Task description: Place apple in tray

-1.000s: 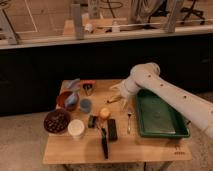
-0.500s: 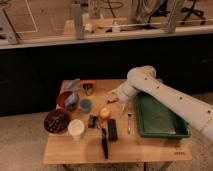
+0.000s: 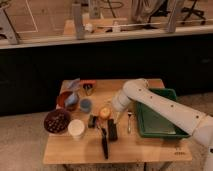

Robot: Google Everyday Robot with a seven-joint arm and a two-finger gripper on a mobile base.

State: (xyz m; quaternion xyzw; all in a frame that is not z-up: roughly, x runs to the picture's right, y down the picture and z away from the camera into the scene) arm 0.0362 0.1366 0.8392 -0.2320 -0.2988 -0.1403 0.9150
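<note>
Over the last second the arm (image 3: 150, 102) has dropped and swung left, away from the tray (image 3: 159, 124) and in toward the middle of the tabletop (image 3: 145, 150). Its claw (image 3: 118, 117) has come down low and now hangs just to the right of the apple (image 3: 104, 113), close to the surface. The claw is spread wide and holds nothing. Whether a finger already touches the fruit I cannot tell.

The apple has not stirred in that time. It sits on the tabletop in the same place, left of the tray and well apart from it, with a small dark thing (image 3: 92, 121) just to its left and a dark bar (image 3: 112, 131) just in front of it. The tray has not moved either, and lies along the right side with the forearm crossing over its far left corner.

So the change is all in the arm. This looks like the end of the reach, not yet a grasp. The claw likely needs a little more travel to the left to straddle the apple before closing. It is a tight spot (the dark bar and a utensil (image 3: 128, 120) lie right by the claw), so a sideways nudge could roll the fruit. After that come the lift and the carry right to the tray — none of it begun
</note>
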